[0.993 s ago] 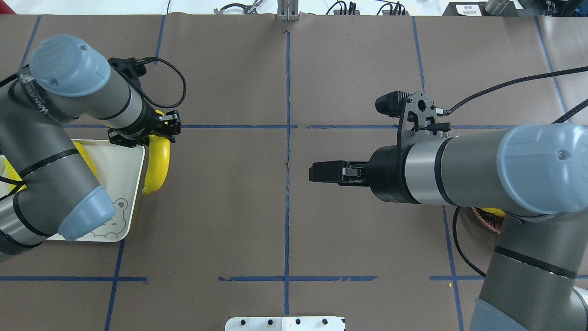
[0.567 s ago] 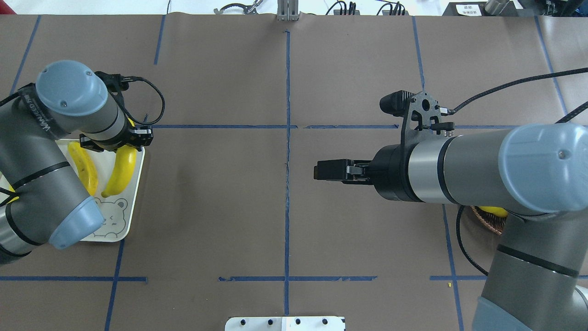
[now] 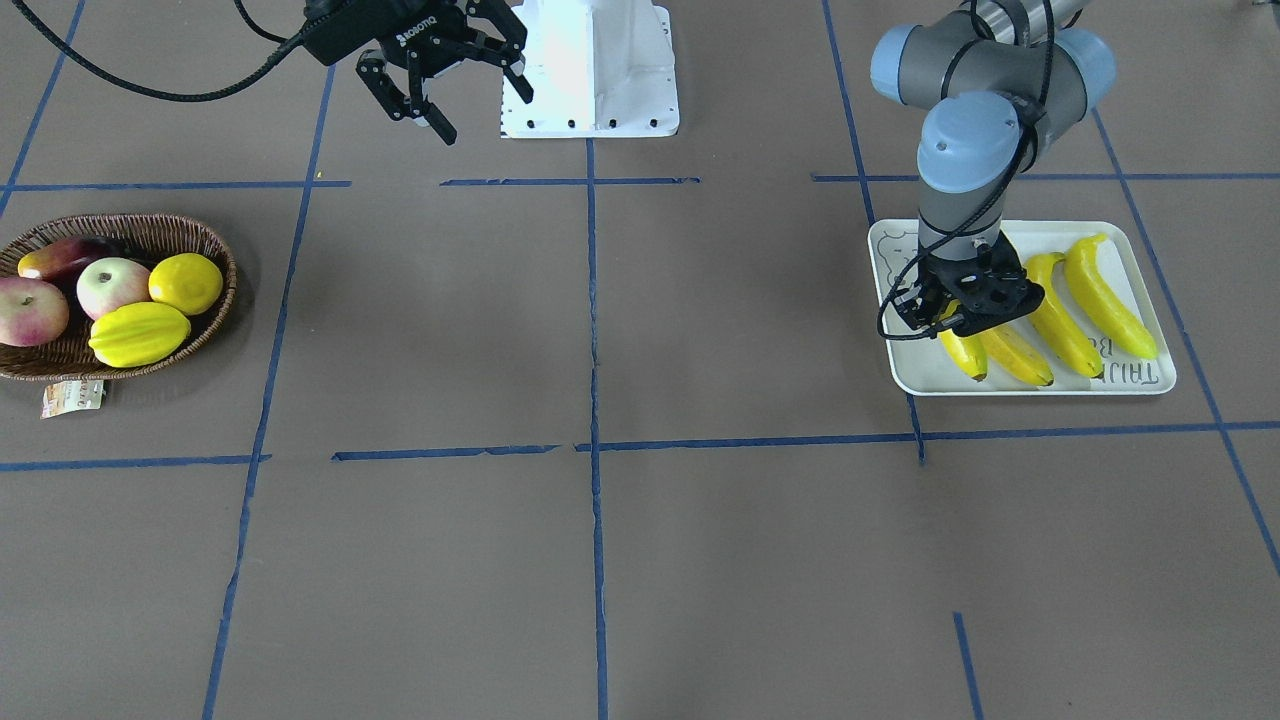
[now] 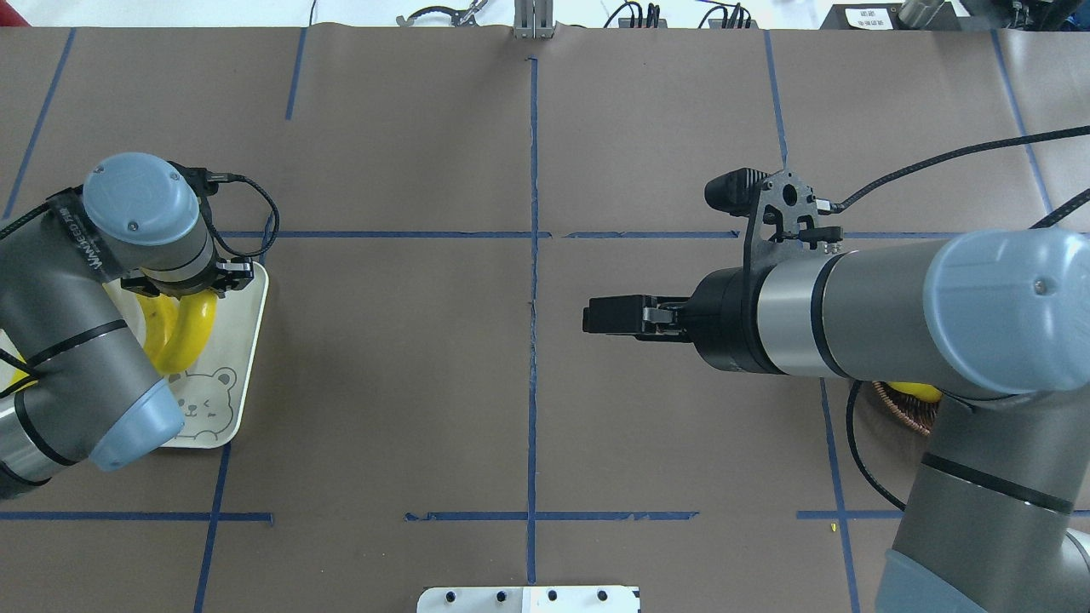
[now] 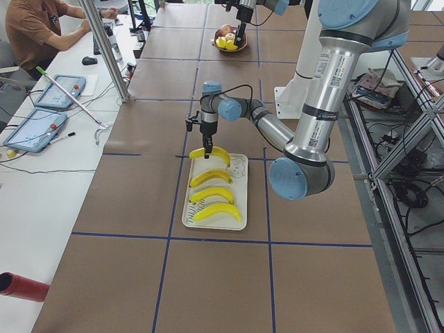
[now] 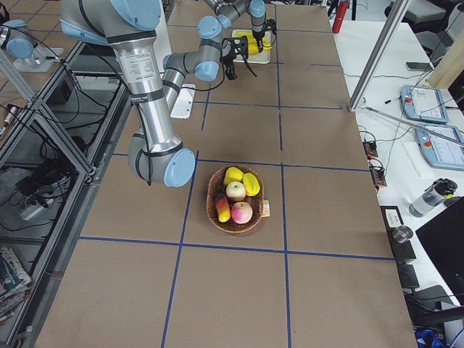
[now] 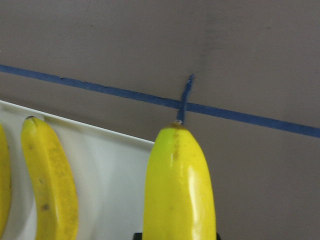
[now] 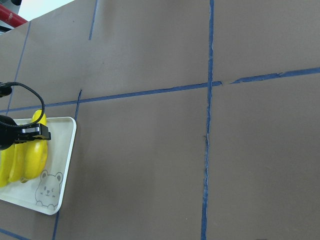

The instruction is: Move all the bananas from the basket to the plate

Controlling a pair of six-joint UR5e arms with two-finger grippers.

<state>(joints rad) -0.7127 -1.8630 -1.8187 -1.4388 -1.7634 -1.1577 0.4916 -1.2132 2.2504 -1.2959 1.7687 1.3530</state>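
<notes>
Over the near end of the white plate (image 3: 900, 250), my left gripper (image 3: 962, 322) is shut on one end of a yellow banana (image 3: 968, 358). In the exterior left view this banana (image 5: 210, 152) hangs just above the plate, beside three bananas (image 5: 212, 194) lying in a row on it. The left wrist view shows the held banana (image 7: 177, 195) close up, with the plate's edge (image 7: 110, 175) to the left of it. My right gripper (image 3: 455, 90) hovers open and empty near the robot's base. The wicker basket (image 3: 215, 300) holds other fruit, and no banana shows in it.
In the basket lie two apples (image 3: 110, 285), a lemon (image 3: 186, 283) and a starfruit (image 3: 138, 333), with a paper tag (image 3: 72, 397) at its rim. The white robot base (image 3: 590, 70) stands at the table's edge. A person (image 5: 41, 28) sits at a side table.
My left arm has carried the banana leftward from beside the plate's edge to over the plate, next to the others. The right arm has barely shifted.
</notes>
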